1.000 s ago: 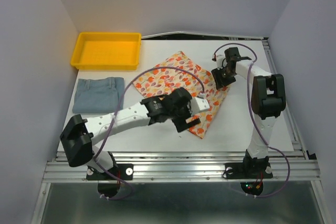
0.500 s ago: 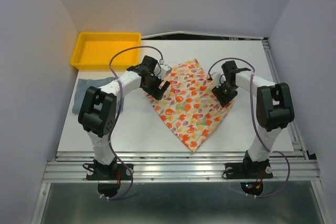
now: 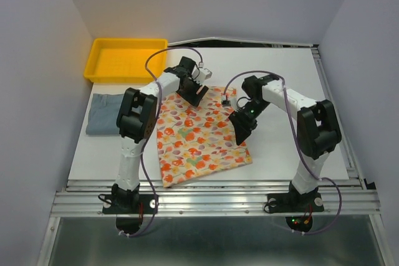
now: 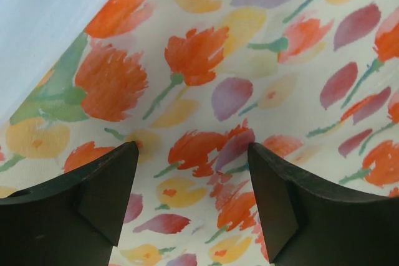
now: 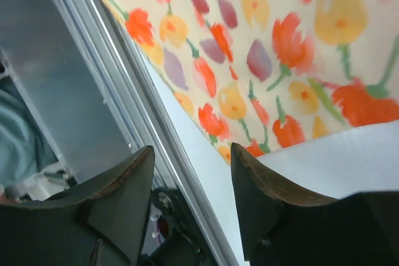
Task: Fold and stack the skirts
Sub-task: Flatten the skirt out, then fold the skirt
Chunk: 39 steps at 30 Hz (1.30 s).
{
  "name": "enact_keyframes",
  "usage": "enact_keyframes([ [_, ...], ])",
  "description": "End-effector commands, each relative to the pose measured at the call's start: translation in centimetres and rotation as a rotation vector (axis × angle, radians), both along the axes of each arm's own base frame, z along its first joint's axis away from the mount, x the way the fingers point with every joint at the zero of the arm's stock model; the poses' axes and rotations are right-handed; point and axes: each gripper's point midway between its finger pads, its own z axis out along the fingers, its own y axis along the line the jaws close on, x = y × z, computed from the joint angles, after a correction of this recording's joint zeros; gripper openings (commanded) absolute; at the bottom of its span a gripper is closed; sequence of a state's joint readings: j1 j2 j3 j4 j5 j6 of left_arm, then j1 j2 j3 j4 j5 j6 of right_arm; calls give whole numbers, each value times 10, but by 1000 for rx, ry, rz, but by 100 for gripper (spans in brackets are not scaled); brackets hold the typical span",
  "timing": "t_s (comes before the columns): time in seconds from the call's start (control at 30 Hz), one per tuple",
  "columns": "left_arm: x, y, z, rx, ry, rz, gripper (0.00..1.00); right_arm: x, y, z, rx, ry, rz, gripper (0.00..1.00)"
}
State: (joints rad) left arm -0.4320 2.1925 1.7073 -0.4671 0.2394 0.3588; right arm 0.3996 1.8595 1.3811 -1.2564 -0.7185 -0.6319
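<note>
The floral skirt [image 3: 199,138] lies spread flat on the middle of the white table, its print filling the left wrist view [image 4: 280,60]. My left gripper [image 3: 196,92] hovers at the skirt's far edge, open, with only cloth showing below its fingers [image 4: 192,149]. My right gripper [image 3: 240,126] is over the skirt's right edge, open and holding nothing [image 5: 192,149]; the floral skirt's edge [image 5: 280,42] and bare table show beyond it. The blue-grey skirt [image 3: 106,113] lies folded at the table's left side, partly behind the left arm.
A yellow tray [image 3: 128,59] stands at the back left corner. The metal front rail [image 3: 218,200] runs along the near table edge and also shows in the right wrist view [image 5: 112,73]. Bare table [image 3: 293,141] lies to the right of the floral skirt.
The floral skirt went from a diamond lying farther back to a flat rectangle nearer the front. The left gripper shifted to its far edge, and the right gripper rose and moved to its right edge.
</note>
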Motion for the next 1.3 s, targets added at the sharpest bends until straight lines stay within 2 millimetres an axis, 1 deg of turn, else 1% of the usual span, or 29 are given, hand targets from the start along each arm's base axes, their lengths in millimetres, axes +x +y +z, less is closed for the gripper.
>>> enact_keyframes([
  [0.0, 2, -8, -1, -15, 31, -51, 81, 48, 22, 34, 101, -125, -149, 56],
  [0.03, 5, -13, 1, -21, 26, -60, 81, 63, 23, 26, 77, -162, -181, 52],
  [0.07, 2, -15, -4, -24, 46, -68, 80, 88, 21, 19, 53, -231, -239, 50],
  [0.13, -1, -24, -5, -22, 48, -84, 80, 112, 14, 6, -9, -292, -299, 44],
  [0.23, -17, -36, -8, -35, 76, -110, 78, 136, 15, -9, -43, -336, -373, 37],
  [0.27, -22, -45, -2, -53, 68, -128, 78, 144, 16, -12, -41, -361, -390, 37],
  [0.3, -32, -46, -7, -57, 89, -130, 78, 144, 15, -17, -47, -360, -399, 36],
  [0.33, -33, -51, -2, -78, 88, -129, 77, 145, 14, -20, -53, -372, -403, 36],
  [0.4, -53, -59, -2, -134, 159, -117, 77, 147, 11, -28, -69, -387, -400, 36],
  [0.43, -63, -59, -6, -146, 196, -104, 76, 140, 6, -39, -90, -367, -390, 36],
  [0.47, -69, -65, 0, -191, 225, -89, 76, 137, 2, -46, -111, -370, -385, 36],
  [0.57, -80, -63, 0, -209, 252, -66, 77, 114, -13, -72, -176, -337, -349, 35],
  [0.67, -78, -63, 30, -237, 187, -85, 79, 95, -32, -87, -236, -351, -285, 35],
  [0.7, -77, -60, 36, -224, 162, -111, 80, 93, -34, -87, -238, -359, -275, 35],
  [0.73, -71, -60, 55, -234, 113, -133, 83, 94, -34, -80, -227, -383, -271, 36],
  [0.77, -68, -58, 60, -225, 98, -152, 85, 94, -34, -80, -227, -385, -267, 36],
  [0.8, -68, -53, 72, -220, 82, -175, 86, 102, -29, -65, -191, -422, -271, 38],
  [0.87, -53, -44, 99, -209, -6, -240, 90, 115, -19, -40, -130, -476, -283, 42],
  [0.9, -49, -40, 106, -201, -32, -261, 92, 131, -12, -19, -95, -529, -294, 44],
  [0.93, -36, -34, 119, -182, -97, -302, 94, 141, -9, -6, -77, -565, -302, 49],
  [0.97, -28, -27, 121, -156, -121, -304, 95, 150, -7, 6, -67, -599, -308, 54],
  [1.0, -18, -26, 130, -146, -161, -316, 97, 167, -3, 27, -48, -663, -317, 64],
  [1.03, -11, -17, 125, -116, -172, -346, 97, 176, -4, 34, -54, -699, -316, 67],
  [1.07, -6, -18, 126, -109, -190, -368, 97, 185, -7, 40, -59, -719, -332, 70],
  [1.1, 3, -11, 124, -79, -207, -358, 96, 193, -8, 40, -70, -742, -318, 71],
  [1.13, 14, -10, 131, -72, -240, -364, 93, 209, -17, 49, -80, -778, -337, 74],
  [1.2, 26, -3, 121, -44, -245, -406, 89, 225, -31, 48, -108, -809, -335, 75],
  [1.23, 34, -4, 128, -39, -274, -419, 87, 239, -41, 44, -125, -811, -347, 73],
  [1.27, 38, -2, 117, -13, -266, -456, 86, 244, -47, 39, -147, -810, -330, 70],
])
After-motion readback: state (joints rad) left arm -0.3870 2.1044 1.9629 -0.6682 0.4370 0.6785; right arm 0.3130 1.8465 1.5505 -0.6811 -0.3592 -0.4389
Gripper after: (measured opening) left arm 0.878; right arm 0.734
